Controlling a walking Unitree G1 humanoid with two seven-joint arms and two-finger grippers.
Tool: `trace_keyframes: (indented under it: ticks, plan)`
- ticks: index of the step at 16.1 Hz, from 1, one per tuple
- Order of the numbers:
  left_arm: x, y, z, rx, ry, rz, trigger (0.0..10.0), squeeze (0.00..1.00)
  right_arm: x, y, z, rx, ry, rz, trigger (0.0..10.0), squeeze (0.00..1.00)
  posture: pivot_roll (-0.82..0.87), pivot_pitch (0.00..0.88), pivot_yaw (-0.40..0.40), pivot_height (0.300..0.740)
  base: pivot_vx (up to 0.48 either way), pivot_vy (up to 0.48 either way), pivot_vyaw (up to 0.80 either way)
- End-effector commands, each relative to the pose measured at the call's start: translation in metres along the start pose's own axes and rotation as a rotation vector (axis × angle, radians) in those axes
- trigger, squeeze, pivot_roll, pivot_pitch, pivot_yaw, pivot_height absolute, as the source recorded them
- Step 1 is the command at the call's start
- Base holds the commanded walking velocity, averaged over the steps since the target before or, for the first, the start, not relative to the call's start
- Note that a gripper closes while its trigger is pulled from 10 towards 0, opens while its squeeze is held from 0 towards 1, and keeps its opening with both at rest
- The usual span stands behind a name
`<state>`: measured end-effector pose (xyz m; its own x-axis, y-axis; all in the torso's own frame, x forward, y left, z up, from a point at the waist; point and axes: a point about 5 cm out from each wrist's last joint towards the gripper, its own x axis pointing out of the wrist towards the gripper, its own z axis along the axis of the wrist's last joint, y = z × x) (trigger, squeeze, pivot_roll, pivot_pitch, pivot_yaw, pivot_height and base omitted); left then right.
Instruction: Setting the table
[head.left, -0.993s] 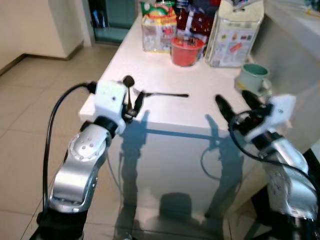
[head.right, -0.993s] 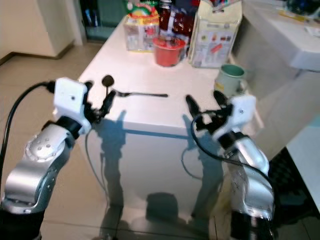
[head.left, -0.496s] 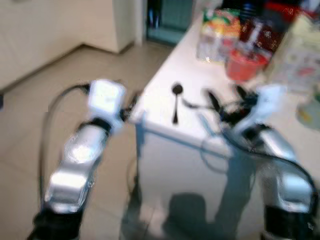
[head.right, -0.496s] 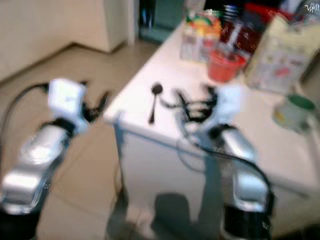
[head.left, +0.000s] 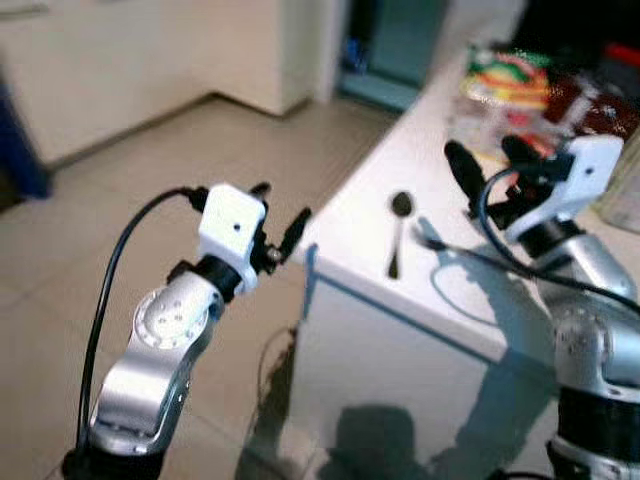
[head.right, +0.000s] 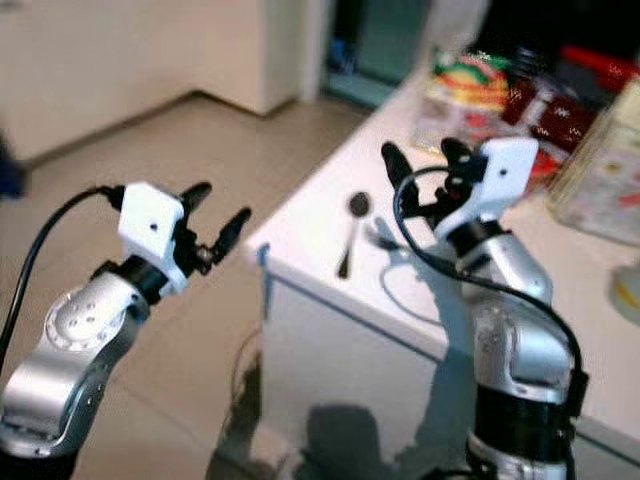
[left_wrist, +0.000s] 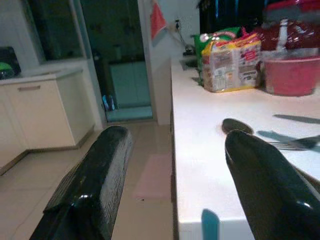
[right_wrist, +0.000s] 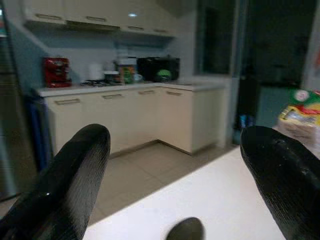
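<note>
A dark spoon lies flat on the white table, close to its near left corner, bowl end pointing to the far side and handle running back toward the near edge. The right gripper hangs above the table just to the right of the spoon, its 2 black fingers spread apart with nothing between them; the spoon sits below and to the left of those fingers, not touching them. From the right wrist view the bowl of the spoon shows low in the gap between the 2 spread fingers. Just right of the spoon, under the right arm, a fork rests on the table. The left gripper is held out over the tiled floor, left of the table corner and apart from it, its 2 fingers also parted and empty; the spoon lies beyond them to the right, up on the tabletop. At the far end of the table stand a packet of food with a green and yellow label and a red bowl.
</note>
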<state>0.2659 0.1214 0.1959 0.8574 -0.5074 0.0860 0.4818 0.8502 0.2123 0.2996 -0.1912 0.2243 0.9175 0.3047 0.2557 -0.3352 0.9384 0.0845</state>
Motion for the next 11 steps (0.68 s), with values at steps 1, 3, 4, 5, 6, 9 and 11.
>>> trace_keyframes:
  ticks: [1, 3, 4, 5, 6, 9, 11]
  plan:
    - [0.001, -0.012, 0.004, -0.011, -0.005, -0.097, 10.0, 0.00, -0.002, -0.015, 0.004, -0.048, 0.050, -0.031, 10.0, 0.00, 0.06, 0.000, -0.069, 0.740, 0.000, 0.000, 0.00]
    - [-0.001, -0.013, 0.001, -0.002, 0.011, -0.140, 10.0, 0.00, 0.001, -0.025, -0.001, -0.095, 0.162, -0.014, 10.0, 0.00, 0.06, 0.000, -0.069, 0.740, 0.000, 0.000, 0.00]
    - [-0.001, -0.012, 0.001, -0.007, 0.012, -0.164, 10.0, 0.00, 0.005, -0.031, -0.016, -0.123, 0.296, 0.066, 10.0, 0.00, 0.03, 0.000, -0.046, 0.740, 0.000, 0.000, 0.00]
    - [0.001, -0.013, 0.000, -0.004, 0.016, -0.196, 10.0, 0.00, 0.015, -0.042, -0.030, -0.146, 0.392, 0.113, 10.0, 0.00, 0.03, 0.000, -0.041, 0.740, 0.000, 0.000, 0.00]
    - [0.002, -0.014, -0.001, -0.004, 0.021, -0.210, 10.0, 0.00, 0.023, -0.050, -0.037, -0.174, 0.435, 0.113, 10.0, 0.00, 0.03, 0.000, -0.045, 0.740, 0.000, 0.000, 0.00]
    - [0.000, -0.015, 0.000, 0.004, 0.028, -0.233, 10.0, 0.00, 0.035, -0.071, -0.050, -0.347, 0.564, 0.111, 10.0, 0.00, 0.05, 0.000, -0.067, 0.740, 0.000, 0.000, 0.00]
    - [-0.004, -0.014, -0.002, 0.008, 0.035, -0.215, 10.0, 0.00, 0.036, -0.087, -0.048, -0.499, 0.585, 0.032, 10.0, 0.00, 0.06, 0.000, -0.081, 0.740, 0.000, 0.000, 0.00]
